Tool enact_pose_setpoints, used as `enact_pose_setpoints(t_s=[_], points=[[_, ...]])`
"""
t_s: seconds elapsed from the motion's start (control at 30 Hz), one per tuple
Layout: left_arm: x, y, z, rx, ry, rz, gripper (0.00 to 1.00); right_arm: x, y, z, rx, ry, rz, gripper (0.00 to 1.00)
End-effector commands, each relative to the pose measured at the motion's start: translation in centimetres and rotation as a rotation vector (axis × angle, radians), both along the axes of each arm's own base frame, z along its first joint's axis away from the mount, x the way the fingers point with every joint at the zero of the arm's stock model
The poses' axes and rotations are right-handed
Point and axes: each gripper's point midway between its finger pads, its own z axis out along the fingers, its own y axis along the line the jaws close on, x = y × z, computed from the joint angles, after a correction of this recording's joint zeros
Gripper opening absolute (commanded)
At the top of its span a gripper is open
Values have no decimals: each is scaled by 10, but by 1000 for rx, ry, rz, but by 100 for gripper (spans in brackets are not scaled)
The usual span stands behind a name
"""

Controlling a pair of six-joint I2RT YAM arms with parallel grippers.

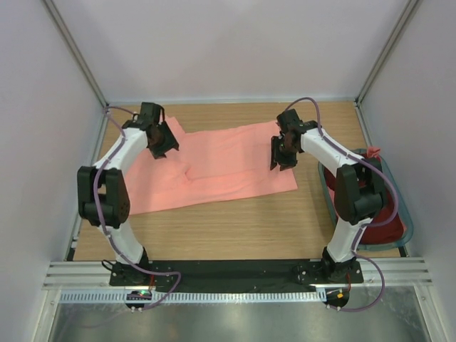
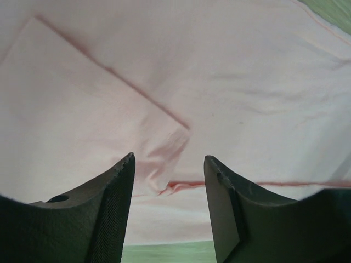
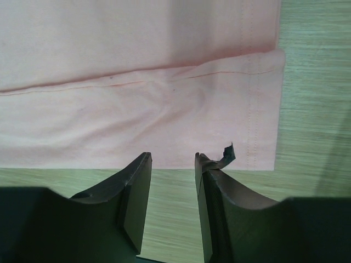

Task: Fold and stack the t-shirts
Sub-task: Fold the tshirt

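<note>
A salmon-pink t-shirt [image 1: 214,167] lies spread flat across the wooden table. My left gripper [image 1: 165,148] hovers open over its far left part, where a folded flap and a seam show [image 2: 164,104]. My right gripper [image 1: 281,158] hovers open at the shirt's right end, its fingertips above the cloth just inside the hem [image 3: 219,120]. Neither gripper holds cloth. A dark maroon t-shirt [image 1: 388,214] lies bunched in the basket at the right.
The grey-teal plastic basket [image 1: 400,191] stands at the table's right edge beside the right arm. White walls close the table on three sides. Bare wood [image 1: 235,224] lies between the shirt and the arm bases.
</note>
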Motion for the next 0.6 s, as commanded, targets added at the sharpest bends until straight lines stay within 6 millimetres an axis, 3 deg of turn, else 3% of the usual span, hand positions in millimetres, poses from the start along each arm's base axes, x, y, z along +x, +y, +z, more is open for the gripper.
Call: enact_pose_setpoints(t_s=[0.0, 0.07, 0.13, 0.17, 0.2, 0.37, 0.4, 0.57], points=[[-50, 31, 28, 125, 13, 18, 54, 9, -10, 2, -62, -29, -11, 45], [-76, 40, 31, 153, 37, 35, 53, 9, -10, 1, -68, -25, -12, 46], [-104, 48, 13, 149, 112, 39, 52, 10, -16, -4, -107, -16, -22, 47], [-112, 52, 16, 149, 107, 44, 52, 8, -17, -6, -110, -6, -21, 47], [-127, 60, 2, 152, 154, 60, 54, 8, -18, -8, -117, -2, -22, 47], [-154, 89, -24, 91, 238, 154, 56, 1, -22, -27, -142, 41, -5, 49], [-162, 100, -36, 81, 284, 199, 55, 0, -25, -30, -163, 49, -2, 49], [-182, 115, -66, 38, 414, 271, 45, -14, -36, -46, -207, 72, -7, 49]])
